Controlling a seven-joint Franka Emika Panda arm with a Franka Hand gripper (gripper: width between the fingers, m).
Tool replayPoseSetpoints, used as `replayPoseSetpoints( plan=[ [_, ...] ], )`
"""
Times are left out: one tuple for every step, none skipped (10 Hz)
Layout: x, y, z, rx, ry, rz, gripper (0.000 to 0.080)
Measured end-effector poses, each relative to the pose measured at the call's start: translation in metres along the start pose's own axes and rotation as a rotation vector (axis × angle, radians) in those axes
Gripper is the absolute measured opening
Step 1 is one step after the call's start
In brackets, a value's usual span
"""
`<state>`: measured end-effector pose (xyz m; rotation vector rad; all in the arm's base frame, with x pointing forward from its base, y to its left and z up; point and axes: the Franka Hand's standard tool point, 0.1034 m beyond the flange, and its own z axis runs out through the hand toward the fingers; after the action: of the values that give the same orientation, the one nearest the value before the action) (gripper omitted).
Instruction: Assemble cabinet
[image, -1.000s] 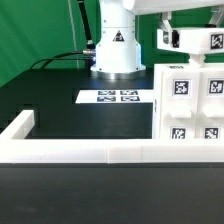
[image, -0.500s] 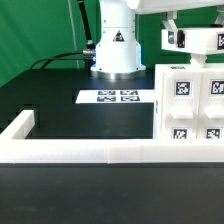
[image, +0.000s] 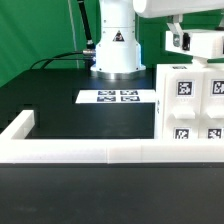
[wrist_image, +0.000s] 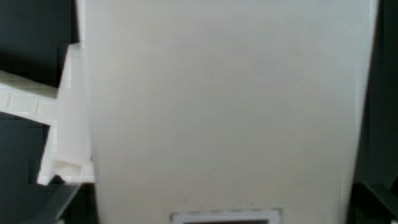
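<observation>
The white cabinet body (image: 190, 110) stands at the exterior view's right, against the border rail, with several black-and-white tags on its front. Just above it a smaller white cabinet block (image: 208, 45) with a tag hangs in the air, apart from the body. My gripper (image: 180, 40) is at that block's left end and shut on it; the fingers are mostly hidden. In the wrist view a broad white cabinet face (wrist_image: 222, 110) fills the picture, with a tag's edge (wrist_image: 226, 215) at one end. The finger tips show at its bottom corners.
The marker board (image: 118, 97) lies flat on the black table in front of the robot base (image: 117, 50). The long low white border rail (image: 90, 152) runs across the front and turns back at the exterior view's left (image: 20, 125). A green backdrop stands behind.
The gripper and the held white block have shifted a little toward the exterior view's right, above the cabinet body. The cabinet body has also shifted a little to the right. Nothing else has moved.
</observation>
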<state>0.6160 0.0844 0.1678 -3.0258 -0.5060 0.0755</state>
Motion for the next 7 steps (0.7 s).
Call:
replayPoseSetpoints(
  plan=[
    [0.000,0.001,0.001,0.000,-0.001,-0.007,0.0560],
    [-0.001,0.002,0.004,0.002,-0.006,-0.011,0.0560],
    [-0.002,0.003,0.005,0.003,-0.009,-0.009,0.0560],
    [-0.003,0.005,0.008,0.003,-0.005,-0.005,0.0560],
    [-0.004,0.007,0.012,0.000,0.006,-0.001,0.0560],
    [-0.004,0.007,0.012,-0.005,0.021,-0.001,0.0560],
    [-0.004,0.007,0.012,-0.007,0.029,0.000,0.0560]
  ],
)
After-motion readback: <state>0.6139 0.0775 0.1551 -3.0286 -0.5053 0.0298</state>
